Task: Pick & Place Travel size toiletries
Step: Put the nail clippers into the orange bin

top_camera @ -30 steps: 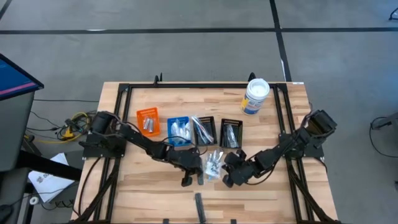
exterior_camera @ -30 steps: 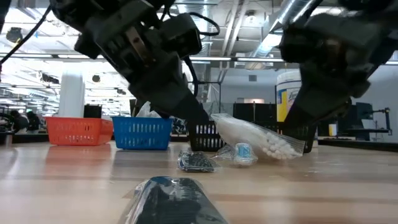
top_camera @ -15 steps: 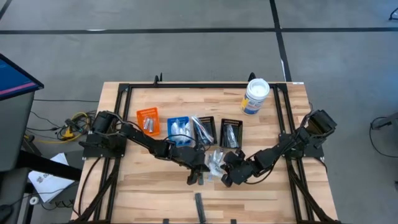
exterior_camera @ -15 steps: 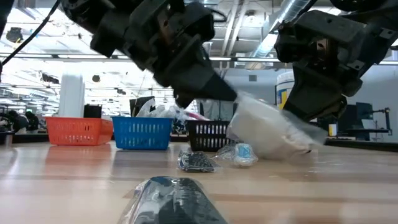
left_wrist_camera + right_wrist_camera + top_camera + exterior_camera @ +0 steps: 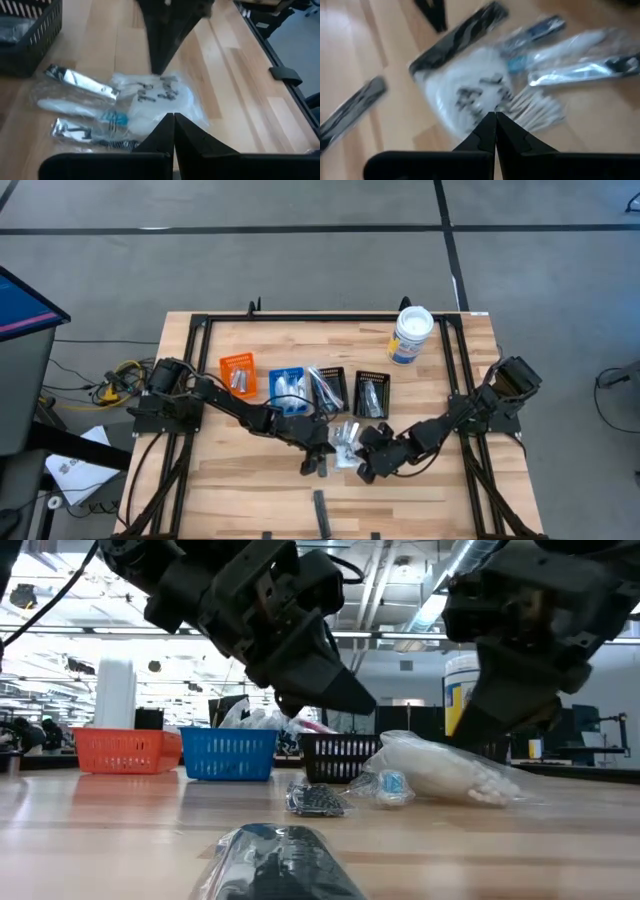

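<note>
High view: both arms reach into the lower centre of the frame, meeting at a small heap of toiletries [image 5: 345, 442] on the wooden table [image 5: 230, 480].
Left gripper [image 5: 320, 459]: just left of the heap; fingers pressed together, nothing between them, seen in its wrist view.
Right gripper [image 5: 367, 463]: just right of the heap; fingers likewise together and empty.
White crinkly packet [image 5: 440, 772]: lying flat on the table, right of centre in the low view, under the right arm.
Silvery sachet [image 5: 82, 81]: left of the packet in the left wrist view.
Dark wrapped piece [image 5: 320, 511]: alone near the bottom edge.
Bins: orange bin [image 5: 238, 374], blue bin [image 5: 288, 387], two black bins [image 5: 350, 392] in a row above the heap, each holding items.
White tub [image 5: 410, 334]: upper right, well apart.
</note>
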